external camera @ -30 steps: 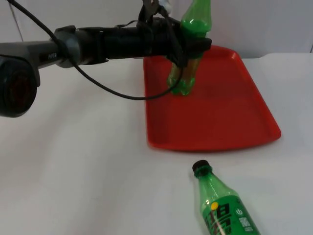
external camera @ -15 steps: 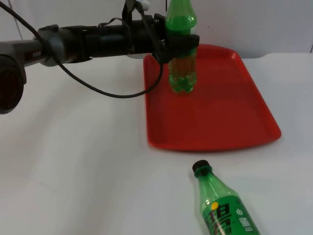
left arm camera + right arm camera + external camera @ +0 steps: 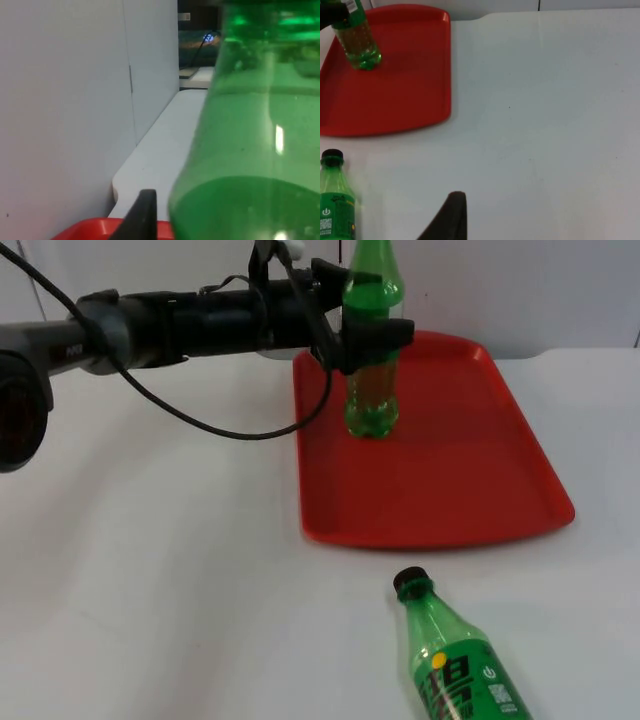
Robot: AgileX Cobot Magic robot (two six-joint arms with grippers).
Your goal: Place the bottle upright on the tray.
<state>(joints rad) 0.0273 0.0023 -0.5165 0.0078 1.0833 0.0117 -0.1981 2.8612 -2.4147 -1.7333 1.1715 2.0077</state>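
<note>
Jaws of the left gripper (image 3: 372, 337) are open around the upper body of the green bottle (image 3: 371, 360), which is standing upright by itself with its base sitting on the red tray (image 3: 470, 470) near the far left corner. The right arm is waiting aside, and I cannot tell how its jaws are standing. A second bottle (image 3: 452, 660) is lying on the white table (image 3: 150, 580). Opening unevenly could be nudging the tall bottle sideways and tipping it.

A green bottle (image 3: 255, 135) is looming close beside a black fingertip (image 3: 140, 215), with a gap between them, a red tray (image 3: 87, 229) edge and grey partition wall (image 3: 60, 100) lying beyond.
</note>
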